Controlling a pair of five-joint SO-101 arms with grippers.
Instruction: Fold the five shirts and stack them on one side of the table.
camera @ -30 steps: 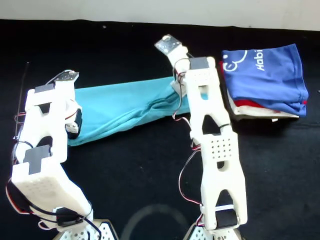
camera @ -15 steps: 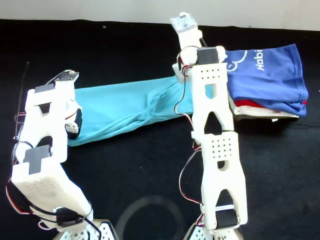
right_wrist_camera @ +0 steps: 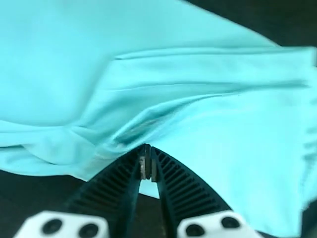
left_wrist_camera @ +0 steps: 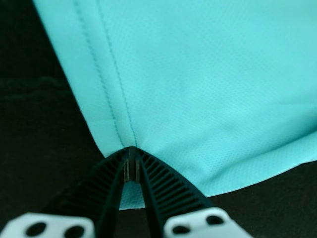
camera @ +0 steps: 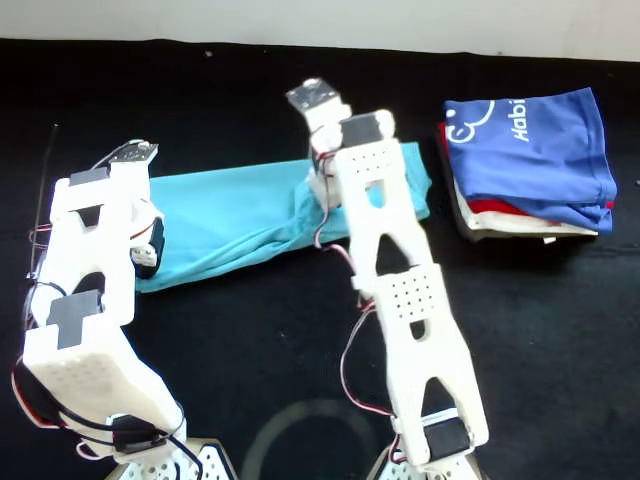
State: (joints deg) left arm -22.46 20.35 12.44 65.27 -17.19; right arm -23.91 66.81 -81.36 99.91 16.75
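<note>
The left arm is bent low at the left end of the teal shirt (camera: pixel 230 215), its left tool (left_wrist_camera: pixel 130 167) clamped on the stitched hem. The right arm reaches forward, its right tool (right_wrist_camera: pixel 147 166) pinching a bunched fold mid-shirt. The shirt lies lengthwise across the black bench (camera: pixel 250 90), below a pale wall (camera: pixel 300 20). The high view adds a stack of folded shirts (camera: pixel 530 160) at the right, blue on top.

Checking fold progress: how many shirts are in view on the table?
4: teal shirt spread mid-table; blue shirt, red shirt and white shirt stacked at the table's right side. Another may be hidden in the stack.
</note>
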